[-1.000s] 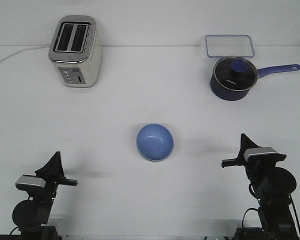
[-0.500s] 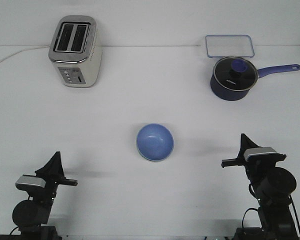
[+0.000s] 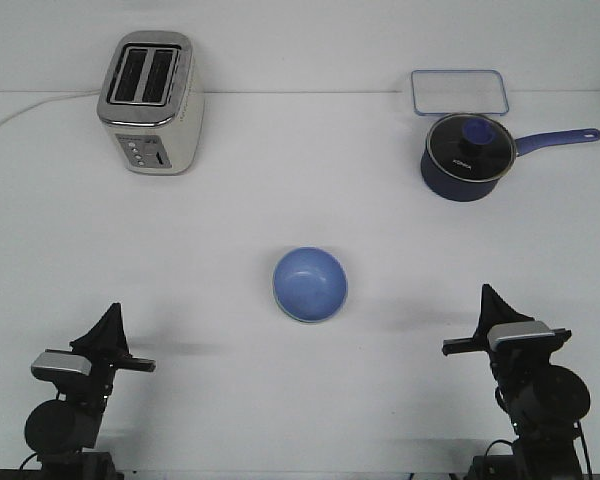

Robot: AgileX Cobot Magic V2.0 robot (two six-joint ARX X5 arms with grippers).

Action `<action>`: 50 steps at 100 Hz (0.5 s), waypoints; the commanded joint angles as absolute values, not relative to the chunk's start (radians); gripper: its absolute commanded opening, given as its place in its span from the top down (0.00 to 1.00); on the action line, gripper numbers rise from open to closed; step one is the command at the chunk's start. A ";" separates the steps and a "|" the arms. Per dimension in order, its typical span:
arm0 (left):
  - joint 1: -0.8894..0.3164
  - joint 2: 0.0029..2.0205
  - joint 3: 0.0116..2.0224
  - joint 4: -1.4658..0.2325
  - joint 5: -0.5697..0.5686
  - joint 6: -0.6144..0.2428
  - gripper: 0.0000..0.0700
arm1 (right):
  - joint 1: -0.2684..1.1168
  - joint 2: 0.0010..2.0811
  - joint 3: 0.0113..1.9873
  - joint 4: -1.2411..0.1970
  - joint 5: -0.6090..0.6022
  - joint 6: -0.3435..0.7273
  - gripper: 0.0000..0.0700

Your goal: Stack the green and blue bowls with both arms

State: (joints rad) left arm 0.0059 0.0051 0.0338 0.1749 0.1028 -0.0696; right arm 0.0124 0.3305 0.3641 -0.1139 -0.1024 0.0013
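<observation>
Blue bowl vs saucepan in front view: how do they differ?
The blue bowl is open and light periwinkle; the saucepan is dark navy and covered by a glass lid with a blue knob. The saucepan has a long handle pointing right; the blue bowl has none. The blue bowl sits mid-table between the arms; the saucepan sits far right, just in front of a clear container. Both are round, blue and upright on the table.

Blue bowl (image 3: 310, 284) sits mid-table (image 3: 300, 200) — both pincers well apart.
</observation>
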 commanded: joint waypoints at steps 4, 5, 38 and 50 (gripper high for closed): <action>0.007 0.003 0.014 0.186 0.101 -0.069 0.99 | 0.014 0.260 0.319 -0.104 -0.100 0.010 1.00; 0.007 0.003 0.014 0.186 0.101 -0.069 0.99 | 0.014 0.251 0.314 -0.104 -0.100 0.010 1.00; 0.007 0.003 0.014 0.185 0.101 -0.069 0.99 | 0.014 0.002 0.176 -0.083 -0.100 0.011 1.00; 0.007 0.003 0.014 0.184 0.101 -0.069 0.99 | 0.012 0.001 0.138 -0.017 -0.101 0.011 1.00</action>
State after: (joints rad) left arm 0.0059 0.0055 0.0338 0.1715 0.1032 -0.0696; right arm 0.0124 0.0029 0.1520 -0.0479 -0.1013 0.0017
